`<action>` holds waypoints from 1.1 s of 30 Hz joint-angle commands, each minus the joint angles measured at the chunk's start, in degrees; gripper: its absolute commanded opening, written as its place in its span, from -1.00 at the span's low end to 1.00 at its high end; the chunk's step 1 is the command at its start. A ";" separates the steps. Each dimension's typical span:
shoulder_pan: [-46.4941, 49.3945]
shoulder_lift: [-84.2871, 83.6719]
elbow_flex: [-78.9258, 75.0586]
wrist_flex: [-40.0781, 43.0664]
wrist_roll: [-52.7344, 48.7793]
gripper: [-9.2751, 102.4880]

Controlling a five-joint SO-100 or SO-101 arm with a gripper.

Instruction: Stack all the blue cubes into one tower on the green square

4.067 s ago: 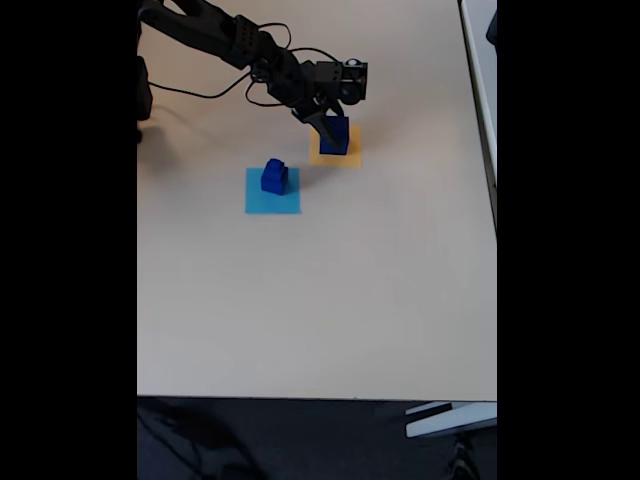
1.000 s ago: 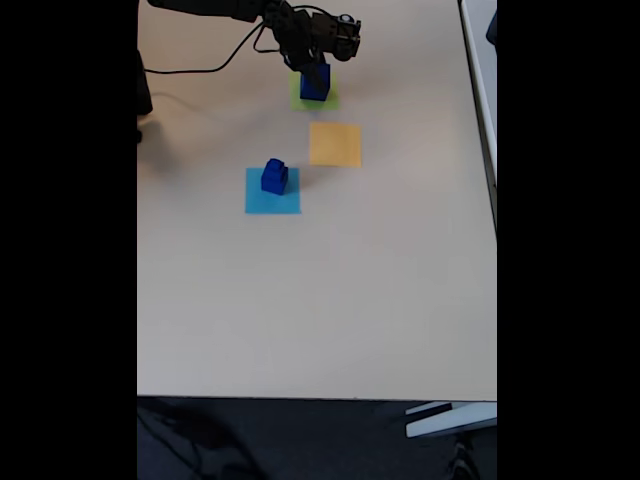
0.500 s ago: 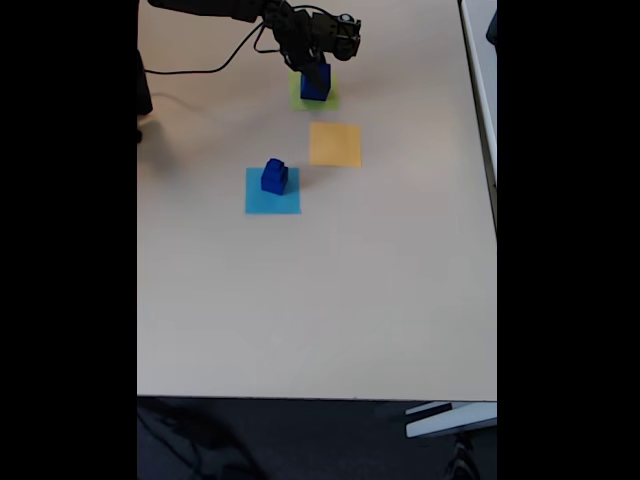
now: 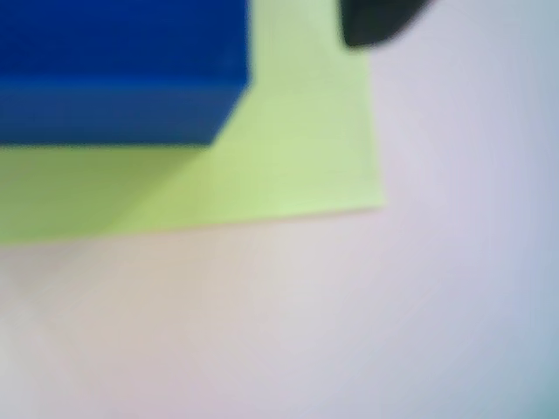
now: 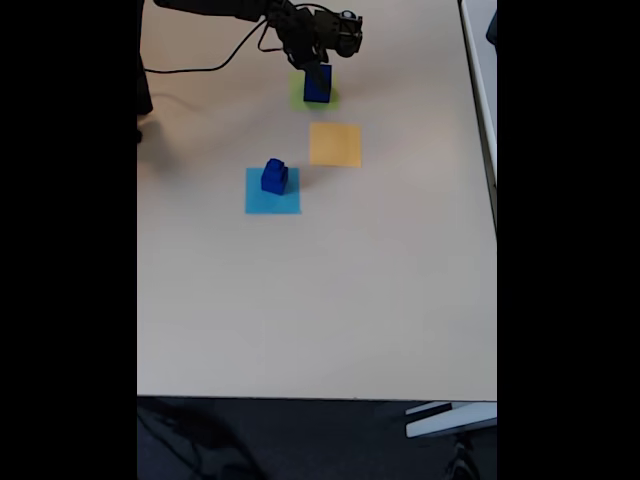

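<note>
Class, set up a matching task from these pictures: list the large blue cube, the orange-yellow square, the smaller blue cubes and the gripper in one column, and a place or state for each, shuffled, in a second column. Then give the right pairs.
Column one:
1. large blue cube
2. orange-yellow square
3. smaller blue cubes
4. gripper

Column two:
A. bare, nothing on it
B. on the light blue square
C. on the green square
D. right above the large cube, at the far end of the table

Pairs: 1-C, 2-A, 3-B, 4-D
</note>
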 commanded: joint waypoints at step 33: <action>0.53 0.97 -8.00 -0.53 -1.58 -0.29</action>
